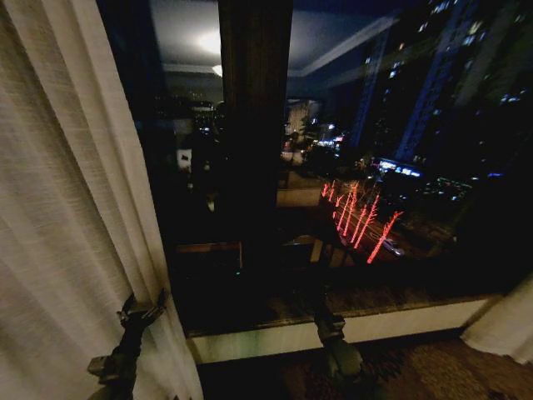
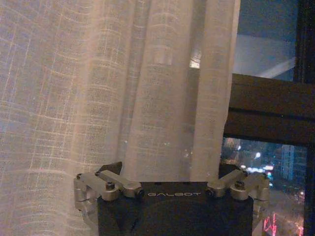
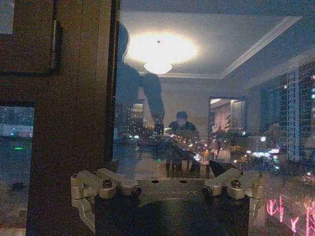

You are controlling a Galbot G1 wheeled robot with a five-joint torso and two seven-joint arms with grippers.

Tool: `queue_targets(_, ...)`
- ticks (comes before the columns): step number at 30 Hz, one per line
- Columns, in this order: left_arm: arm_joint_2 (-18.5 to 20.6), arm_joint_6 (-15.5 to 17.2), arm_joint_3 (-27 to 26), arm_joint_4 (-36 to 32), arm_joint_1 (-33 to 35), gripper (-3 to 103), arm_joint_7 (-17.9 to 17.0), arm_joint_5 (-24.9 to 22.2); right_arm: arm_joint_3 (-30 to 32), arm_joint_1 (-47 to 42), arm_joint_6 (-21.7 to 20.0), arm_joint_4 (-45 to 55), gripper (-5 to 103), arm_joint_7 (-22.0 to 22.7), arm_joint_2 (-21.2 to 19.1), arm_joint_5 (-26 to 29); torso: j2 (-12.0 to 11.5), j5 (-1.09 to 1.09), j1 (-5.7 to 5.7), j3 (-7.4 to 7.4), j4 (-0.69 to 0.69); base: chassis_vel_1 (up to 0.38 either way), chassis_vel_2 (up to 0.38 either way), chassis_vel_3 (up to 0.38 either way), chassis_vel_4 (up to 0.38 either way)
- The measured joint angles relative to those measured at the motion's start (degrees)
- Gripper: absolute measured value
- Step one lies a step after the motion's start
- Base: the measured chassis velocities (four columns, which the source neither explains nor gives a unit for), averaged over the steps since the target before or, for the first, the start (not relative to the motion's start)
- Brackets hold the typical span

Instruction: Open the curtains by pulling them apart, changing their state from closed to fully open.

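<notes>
Head view shows curtains (image 1: 67, 208) parted wide off the window (image 1: 350, 167); my left gripper (image 1: 141, 315) and right gripper (image 1: 329, 321) gape empty

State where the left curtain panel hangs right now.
In the head view the left curtain panel hangs gathered at the window's left side, beside the dark window post, with the left gripper at its inner edge.

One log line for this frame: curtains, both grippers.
left curtain: pulled left, window bare | right curtain: far right | left gripper: open, at left curtain edge | right gripper: open, facing window
</notes>
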Motion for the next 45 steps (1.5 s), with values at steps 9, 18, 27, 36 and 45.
queue_targets(9, 0.00, 0.00, 0.00, 0.00, 0.00, 100, 0.00, 0.00, 0.00, 0.00, 0.00, 0.00, 100, 0.00, 0.00, 0.00, 0.00, 0.00, 0.00, 0.00, 0.00, 0.000, 0.000, 0.000, 0.000)
queue_targets(18, 0.00, 0.00, 0.00, 0.00, 0.00, 100, 0.00, 0.00, 0.00, 0.00, 0.00, 0.00, 100, 0.00, 0.00, 0.00, 0.00, 0.00, 0.00, 0.00, 0.00, 0.000, 0.000, 0.000, 0.000)
queue_targets(27, 0.00, 0.00, 0.00, 0.00, 0.00, 100, 0.00, 0.00, 0.00, 0.00, 0.00, 0.00, 100, 0.00, 0.00, 0.00, 0.00, 0.00, 0.00, 0.00, 0.00, 0.000, 0.000, 0.000, 0.000)
queue_targets(36, 0.00, 0.00, 0.00, 0.00, 0.00, 100, 0.00, 0.00, 0.00, 0.00, 0.00, 0.00, 100, 0.00, 0.00, 0.00, 0.00, 0.00, 0.00, 0.00, 0.00, 0.000, 0.000, 0.000, 0.000)
queue_targets(45, 0.00, 0.00, 0.00, 0.00, 0.00, 100, 0.00, 0.00, 0.00, 0.00, 0.00, 0.00, 100, 0.00, 0.00, 0.00, 0.00, 0.00, 0.00, 0.00, 0.00, 0.000, 0.000, 0.000, 0.000)
